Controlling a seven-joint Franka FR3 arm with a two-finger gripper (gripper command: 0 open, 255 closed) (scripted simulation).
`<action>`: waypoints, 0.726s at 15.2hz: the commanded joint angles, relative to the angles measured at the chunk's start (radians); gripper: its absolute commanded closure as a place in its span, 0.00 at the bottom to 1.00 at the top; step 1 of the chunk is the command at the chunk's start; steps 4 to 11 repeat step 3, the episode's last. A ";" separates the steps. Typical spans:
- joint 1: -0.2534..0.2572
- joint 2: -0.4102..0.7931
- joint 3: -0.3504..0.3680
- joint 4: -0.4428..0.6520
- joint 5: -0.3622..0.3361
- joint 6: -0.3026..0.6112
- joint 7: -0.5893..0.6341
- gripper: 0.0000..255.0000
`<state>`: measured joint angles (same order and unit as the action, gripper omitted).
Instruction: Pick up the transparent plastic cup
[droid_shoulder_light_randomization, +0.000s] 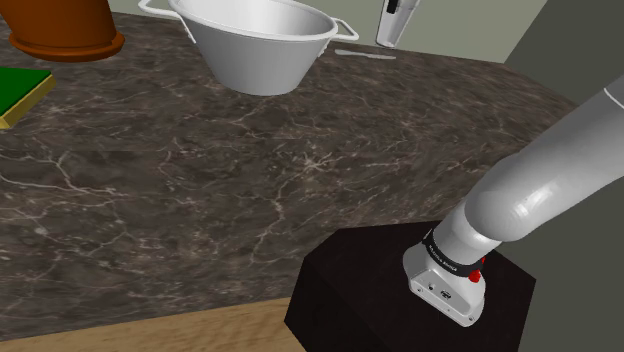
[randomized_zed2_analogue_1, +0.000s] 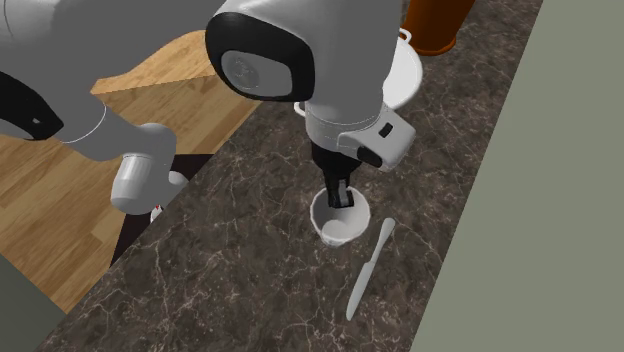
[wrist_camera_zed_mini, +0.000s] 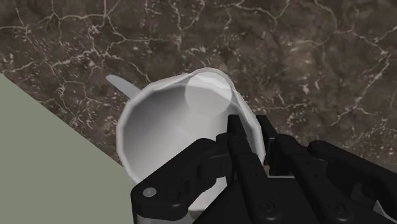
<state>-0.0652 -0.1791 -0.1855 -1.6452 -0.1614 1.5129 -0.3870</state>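
The cup (wrist_camera_zed_mini: 172, 121) is drawn whitish with a see-through base. My gripper (wrist_camera_zed_mini: 251, 127) is shut on its wall, one finger inside the rim and one outside. In the second exterior view the gripper (randomized_zed2_analogue_1: 340, 198) comes down into the cup (randomized_zed2_analogue_1: 340, 225) beside the knife. In the shoulder view the cup (droid_shoulder_light_randomization: 390, 28) hangs tilted at the top edge, a little above the marble countertop (droid_shoulder_light_randomization: 250, 190).
A pale knife (randomized_zed2_analogue_1: 370, 265) lies on the countertop between the cup and the grey-green wall (wrist_camera_zed_mini: 44, 146). A white two-handled bowl (droid_shoulder_light_randomization: 265, 45), a brown pot (droid_shoulder_light_randomization: 60, 25) and a green block (droid_shoulder_light_randomization: 20, 90) stand further along. The black stand (droid_shoulder_light_randomization: 400, 300) is at the counter's near edge.
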 joint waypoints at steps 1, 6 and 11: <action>0.000 0.013 0.000 0.044 0.002 -0.031 -0.005 1.00; 0.000 0.014 0.000 0.047 0.002 -0.033 -0.005 1.00; 0.000 0.014 0.000 0.047 0.002 -0.033 -0.005 1.00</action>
